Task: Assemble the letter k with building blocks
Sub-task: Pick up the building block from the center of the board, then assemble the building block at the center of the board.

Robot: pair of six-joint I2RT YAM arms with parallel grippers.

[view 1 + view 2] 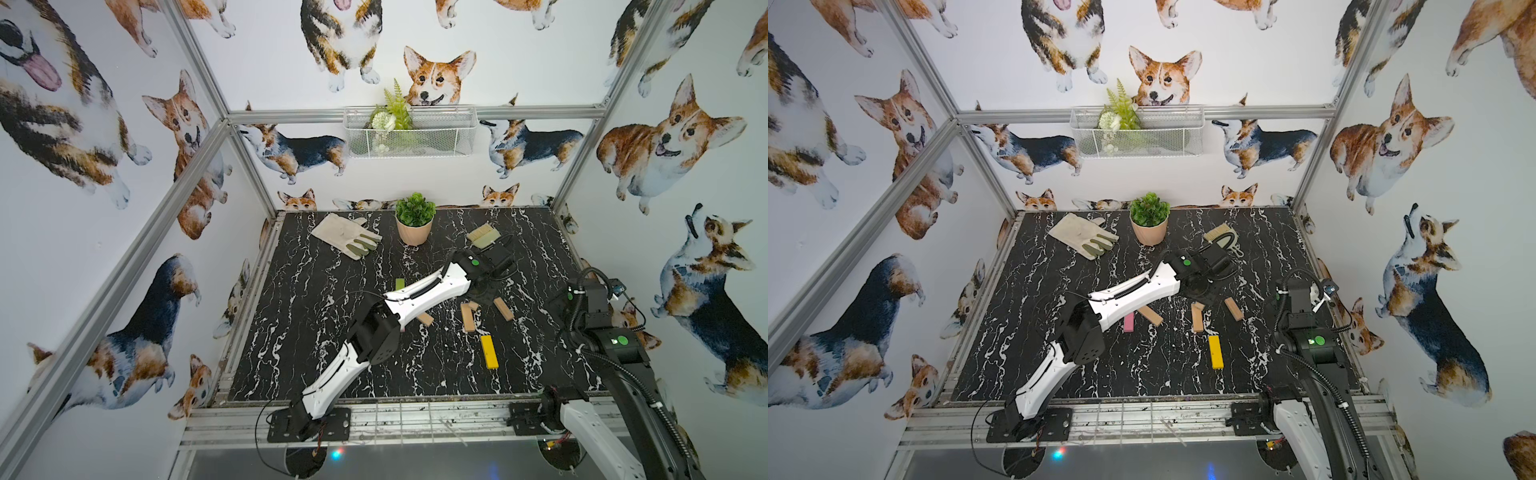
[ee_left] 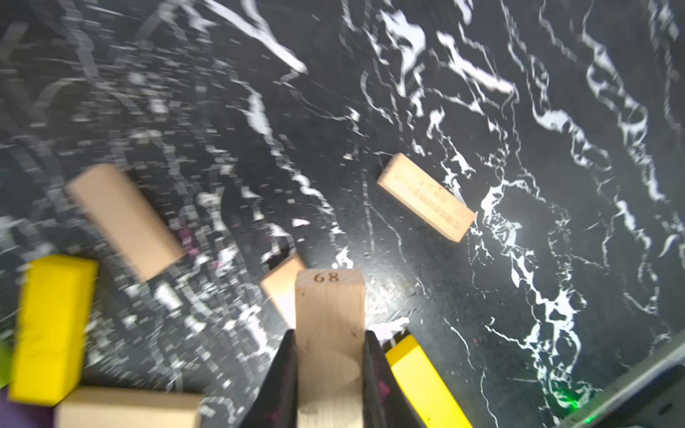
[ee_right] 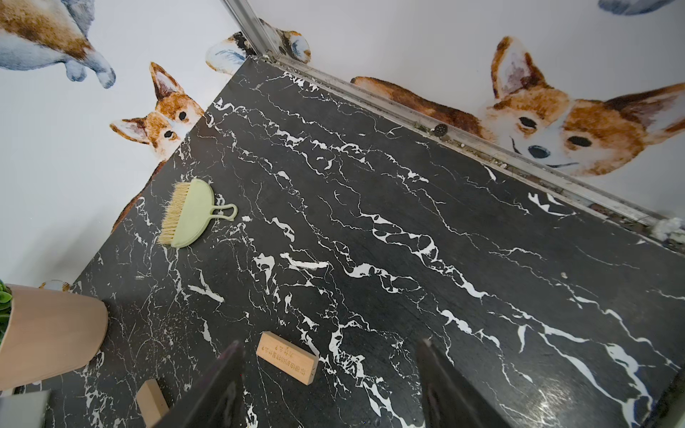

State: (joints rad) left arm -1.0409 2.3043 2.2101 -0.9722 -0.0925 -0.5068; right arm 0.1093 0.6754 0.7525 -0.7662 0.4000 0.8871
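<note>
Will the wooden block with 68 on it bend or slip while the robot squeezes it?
Probably no bending: the block looks like solid wood, straight between the left end effector's jaws. It might slip a little, since its faces look smooth. Set down, it likely won't roll, having flat sides.

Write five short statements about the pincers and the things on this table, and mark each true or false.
1. The left pincer is shut on a tan block stamped 68. True.
2. The right pincer grips a block. False: it is open and holds nothing.
3. The potted plant lies tipped over. False: it stands upright.
4. The glove lies beside the potted plant, not touching it. True.
5. A yellow block lies flat on the table. True.
</note>
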